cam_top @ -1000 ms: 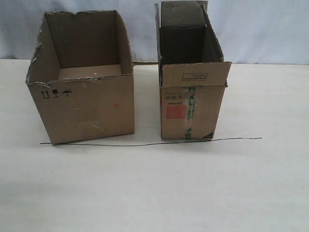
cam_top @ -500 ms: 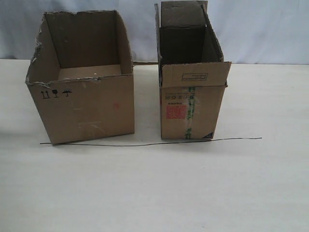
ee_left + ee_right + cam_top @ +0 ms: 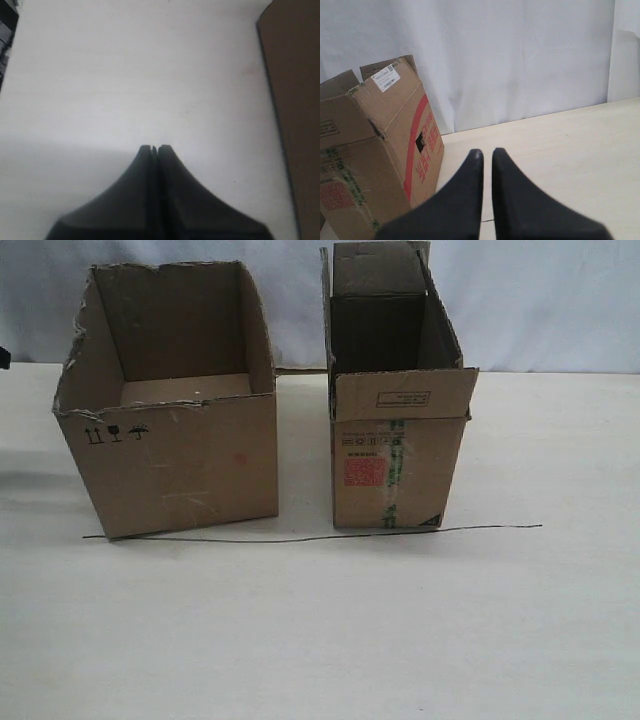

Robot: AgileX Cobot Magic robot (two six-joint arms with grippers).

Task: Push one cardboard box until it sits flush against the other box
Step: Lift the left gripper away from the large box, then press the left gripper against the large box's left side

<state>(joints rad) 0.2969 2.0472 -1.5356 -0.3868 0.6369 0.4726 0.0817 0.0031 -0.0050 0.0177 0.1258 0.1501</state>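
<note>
Pale, off-white table (image 3: 320,640) filled the lower part of the exterior view, with a bluish-white backdrop (image 3: 550,300) behind it. The cardboard box (image 3: 180,470) stood at upper left of centre: wide, plain brown, its top rim ragged and torn, with small black arrow, glass and umbrella symbols near the upper left of its front face and a faint red spot further right. Its top was open, and the inner floor showed as bare cardboard. The other box (image 3: 395,470) stood to its right, narrower and taller, carrying a red square label, a green vertical tape stripe and printed text. Its front flap hung outward over the front face while the rear flap stood upright. Its inside was too dark to tell what it held. The two boxes stood apart, a strip of table between them. A thin dark line (image 3: 320,537) ran along the table just in front of both.

The left gripper (image 3: 154,148) hung over bare table with its jaws pressed together. The right gripper (image 3: 487,152) had its jaws drawn close, only a thin slit between them, nothing held.
</note>
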